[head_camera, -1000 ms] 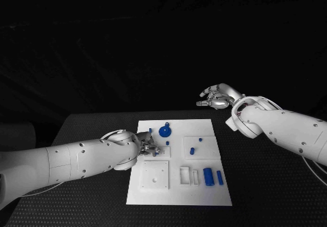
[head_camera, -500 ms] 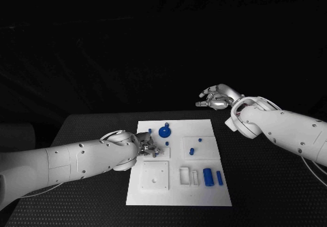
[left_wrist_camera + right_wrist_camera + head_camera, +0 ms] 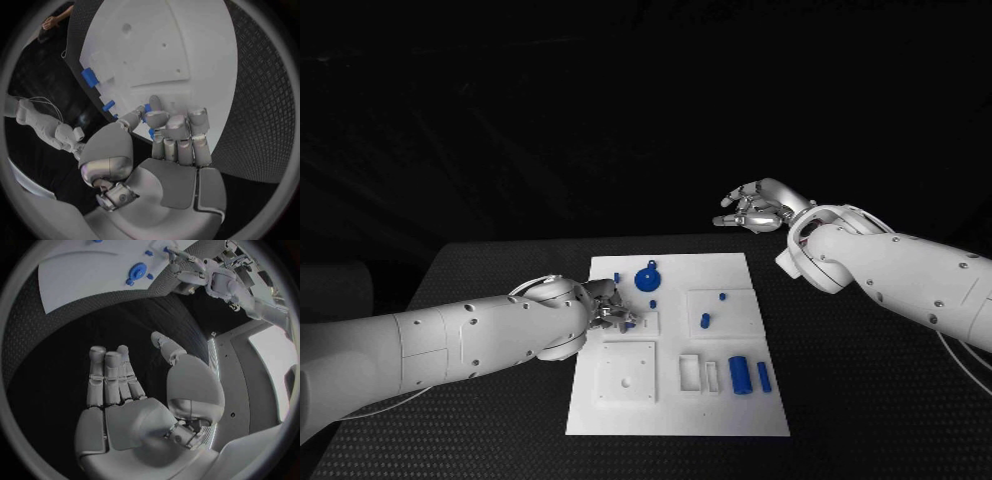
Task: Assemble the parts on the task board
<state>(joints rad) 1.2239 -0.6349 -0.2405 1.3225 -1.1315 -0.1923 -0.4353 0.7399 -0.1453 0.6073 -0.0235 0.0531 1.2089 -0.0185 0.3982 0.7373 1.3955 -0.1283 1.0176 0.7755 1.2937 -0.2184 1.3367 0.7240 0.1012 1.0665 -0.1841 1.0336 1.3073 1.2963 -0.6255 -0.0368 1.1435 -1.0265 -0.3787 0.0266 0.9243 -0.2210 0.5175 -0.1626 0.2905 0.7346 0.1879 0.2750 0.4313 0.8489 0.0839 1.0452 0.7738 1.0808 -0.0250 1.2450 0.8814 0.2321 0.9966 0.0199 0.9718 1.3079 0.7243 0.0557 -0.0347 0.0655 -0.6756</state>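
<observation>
The left hand [image 3: 609, 314] is down on the board [image 3: 678, 415], fingers curled around a small blue part [image 3: 150, 132] near the left edge. If the part tips in that pinch, it may jam at its seat (alignment is hidden). The right hand [image 3: 754, 209] hangs empty, fingers loosely spread, beyond the board.

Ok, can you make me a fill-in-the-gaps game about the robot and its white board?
1. The task board is coloured ____.
2. The robot's ____ hand is down at the board, pinching a small blue part.
3. The right hand holds ____.
4. The two blue cylinders lie ____ by side.

Missing words: white; left; nothing; side
</observation>
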